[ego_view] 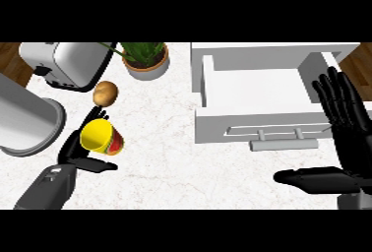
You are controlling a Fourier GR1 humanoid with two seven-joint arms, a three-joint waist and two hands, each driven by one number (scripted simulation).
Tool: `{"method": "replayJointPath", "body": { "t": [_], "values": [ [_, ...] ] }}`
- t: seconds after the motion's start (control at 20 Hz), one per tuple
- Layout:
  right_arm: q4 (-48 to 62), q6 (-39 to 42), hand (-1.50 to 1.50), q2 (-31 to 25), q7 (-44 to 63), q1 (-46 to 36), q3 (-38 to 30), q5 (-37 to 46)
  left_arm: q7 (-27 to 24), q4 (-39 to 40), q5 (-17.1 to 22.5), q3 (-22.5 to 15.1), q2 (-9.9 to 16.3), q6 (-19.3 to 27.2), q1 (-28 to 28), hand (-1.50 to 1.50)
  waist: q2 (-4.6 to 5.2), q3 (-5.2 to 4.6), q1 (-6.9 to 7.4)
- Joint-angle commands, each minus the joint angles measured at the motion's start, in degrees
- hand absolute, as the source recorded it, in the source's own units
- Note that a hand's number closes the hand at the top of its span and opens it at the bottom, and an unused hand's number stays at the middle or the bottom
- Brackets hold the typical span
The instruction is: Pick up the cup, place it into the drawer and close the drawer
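At the lower left of the frame the left hand [76,147] is open beside the yellow cup [100,137], still standing on the counter, with the open drawer [254,86] at the upper right, while the right hand [341,123] rests wide open beside it.

From where I look down, a toaster [64,64] sits at ten o'clock on the white marble counter [167,147]. A potted plant [145,58] stands at eleven, a potato [106,93] just below them, and a grey metal pot [25,120] at nine.
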Motion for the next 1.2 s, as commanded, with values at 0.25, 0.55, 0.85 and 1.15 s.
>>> {"method": "replayJointPath", "body": {
  "t": [0.25,0.55,0.85,1.15],
  "values": [
    [0.51,0.33,-1.5,0.77,-1.45,1.81,0.89,0.44,-3.86,-0.43,2.32,0.29,-1.23,-15.92,-1.78,1.5,-0.04,0.03,-0.02],
    [-0.34,1.78,-1.5,-1.12,0.13,0.64,-0.56,-1.29,-2.71,-1.4,3.93,0.18,-3.27,-19.4,-1.67,1.5,-0.12,0.02,-0.11],
    [0.4,0.27,-1.5,-0.64,0.73,0.25,-1.32,-0.54,-5.17,-5.33,4.63,-0.71,-5.52,-19.09,-1.32,1.5,-0.27,0.06,0.49],
    [-0.56,-0.11,-1.5,-0.8,1.98,-0.39,-1.15,-0.1,-9.24,-5.93,13.49,10.26,-5.31,1.1,2.86,1.5,-0.39,0.06,1.5]
  ]
}}
